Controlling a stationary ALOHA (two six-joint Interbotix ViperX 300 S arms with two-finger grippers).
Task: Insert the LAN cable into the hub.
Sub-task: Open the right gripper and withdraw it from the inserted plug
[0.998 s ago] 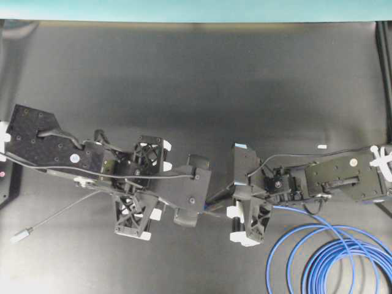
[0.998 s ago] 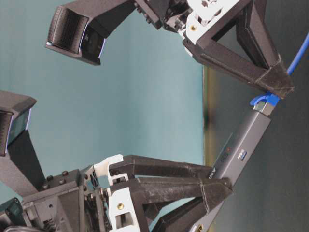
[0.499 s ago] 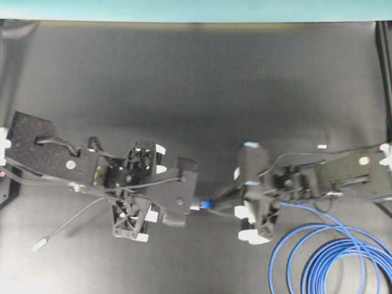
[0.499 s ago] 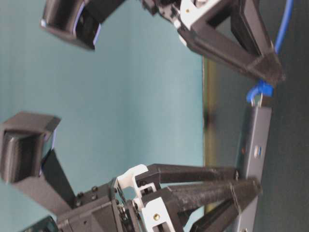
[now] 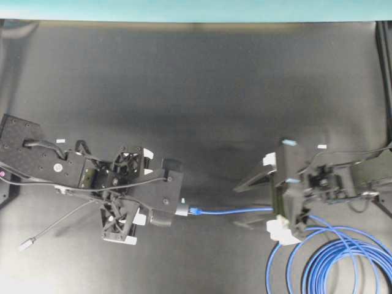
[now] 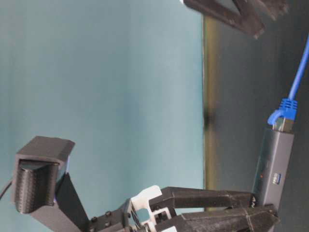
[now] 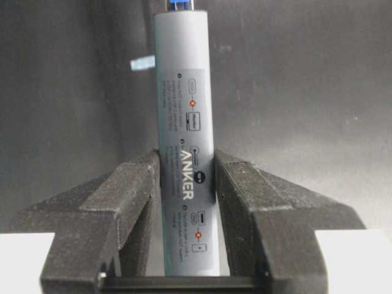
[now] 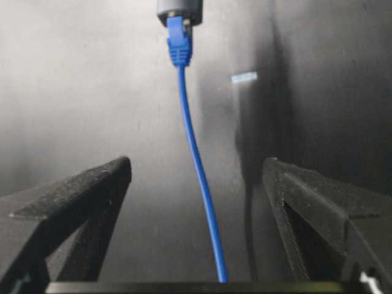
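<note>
The hub (image 7: 184,122), a slim grey bar, stands clamped between the fingers of my left gripper (image 7: 187,162), which is shut on it. From the overhead view only the hub's end (image 5: 182,209) pokes out past the left gripper (image 5: 174,203). The LAN cable's blue-booted plug (image 6: 285,110) sits in the hub's end port (image 8: 179,9). From the plug the LAN cable (image 5: 233,211) runs right, passing between the wide-apart fingers of my right gripper (image 8: 196,168) without touching them. The right gripper (image 5: 239,207) is open and apart from the plug.
The rest of the blue cable lies in loops (image 5: 331,257) at the bottom right. The hub's thin grey lead (image 5: 55,223) trails left to a silver plug (image 5: 24,245). A white scrap (image 5: 320,146) lies near the right arm. A teal wall (image 5: 184,9) bounds the far edge.
My right gripper opened, let go of the plug and drew back to the right. The left gripper shifted left and down with the hub. The plug stayed in the hub.
</note>
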